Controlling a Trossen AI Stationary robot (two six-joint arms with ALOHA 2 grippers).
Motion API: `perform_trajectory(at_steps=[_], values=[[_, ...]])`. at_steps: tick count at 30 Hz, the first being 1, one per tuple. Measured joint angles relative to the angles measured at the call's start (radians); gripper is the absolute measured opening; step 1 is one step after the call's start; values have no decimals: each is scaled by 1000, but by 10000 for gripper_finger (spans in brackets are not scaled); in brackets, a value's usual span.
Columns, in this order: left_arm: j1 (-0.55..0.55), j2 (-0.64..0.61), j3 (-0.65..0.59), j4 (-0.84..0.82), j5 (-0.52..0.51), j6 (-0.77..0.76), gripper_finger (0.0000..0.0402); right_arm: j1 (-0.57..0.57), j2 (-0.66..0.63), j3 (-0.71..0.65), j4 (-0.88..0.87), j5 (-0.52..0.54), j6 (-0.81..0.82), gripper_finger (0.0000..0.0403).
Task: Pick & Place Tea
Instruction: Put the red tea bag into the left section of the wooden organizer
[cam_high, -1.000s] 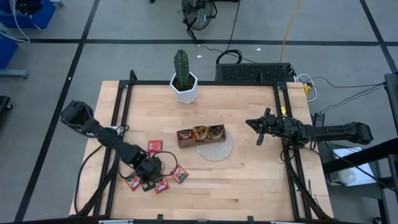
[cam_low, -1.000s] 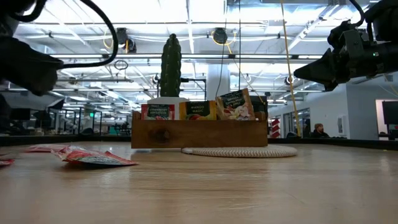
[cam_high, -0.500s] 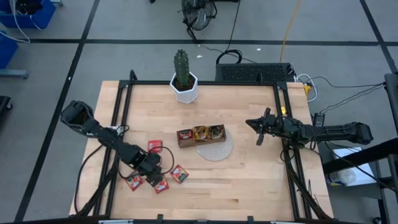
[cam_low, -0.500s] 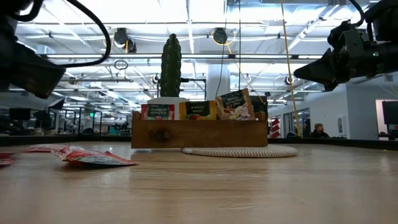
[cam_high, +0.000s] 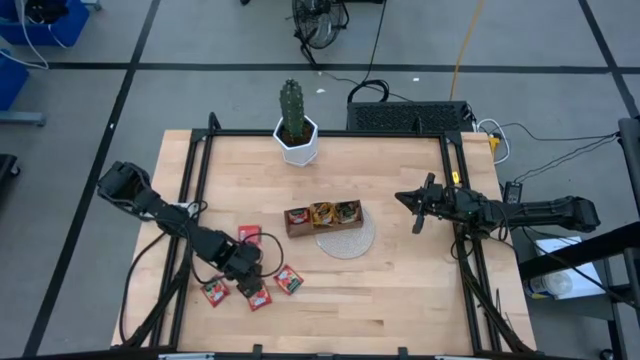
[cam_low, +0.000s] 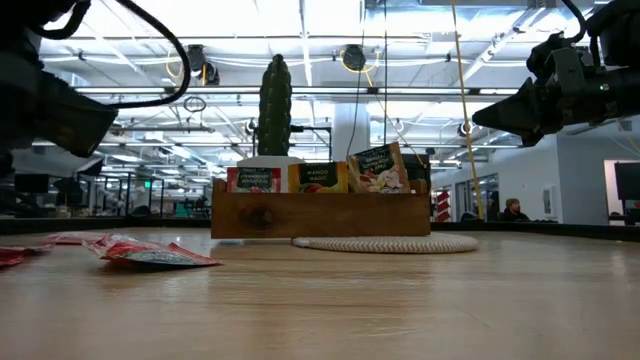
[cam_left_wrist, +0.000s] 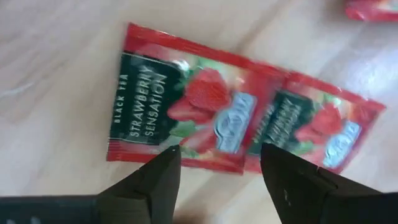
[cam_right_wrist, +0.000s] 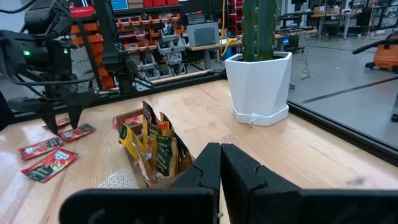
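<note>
The left gripper (cam_left_wrist: 217, 163) hovers with fingers spread over 2 overlapping red tea sachets (cam_left_wrist: 186, 106) on the table (cam_high: 400, 290); the right gripper (cam_high: 417, 207) waits, clenched.

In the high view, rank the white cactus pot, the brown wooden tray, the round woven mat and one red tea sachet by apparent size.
1. Round woven mat, partly hidden by the tray
2. Brown wooden tray, close to the mat, so unsure
3. White cactus pot
4. Red tea sachet
</note>
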Motion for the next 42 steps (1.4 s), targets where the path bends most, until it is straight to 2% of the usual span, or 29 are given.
perform_trajectory(at_steps=[5, 9, 11, 15, 25, 30, 33, 37, 40, 42], values=[[5, 0, 93, 2, 20, 131, 223, 0, 0, 0, 0, 0, 0, 0], [8, 0, 183, 29, -35, 239, 223, 0, 0, 0, 0, 0, 0, 0], [1, 0, 201, 63, -77, 269, 223, 0, 0, 0, 0, 0, 0, 0], [14, 0, 205, 103, -87, 397, 223, 0, 0, 0, 0, 0, 0, 0], [134, 0, 205, 77, -50, 525, 223, 0, 0, 0, 0, 0, 0, 0], [210, 0, 210, 94, 52, 635, 223, 0, 0, 0, 0, 0, 0, 0], [239, 1, 286, -50, 24, 709, 223, 0, 0, 0, 0, 0, 0, 0], [204, 67, 476, -414, -177, 759, 223, 0, 0, 0, 0, 0, 0, 0], [171, 153, 577, -655, -303, 678, 223, 0, 0, 0, 0, 0, 0, 0], [148, 211, 594, -751, -330, 588, 223, 0, 0, 0, 0, 0, 0, 0]])
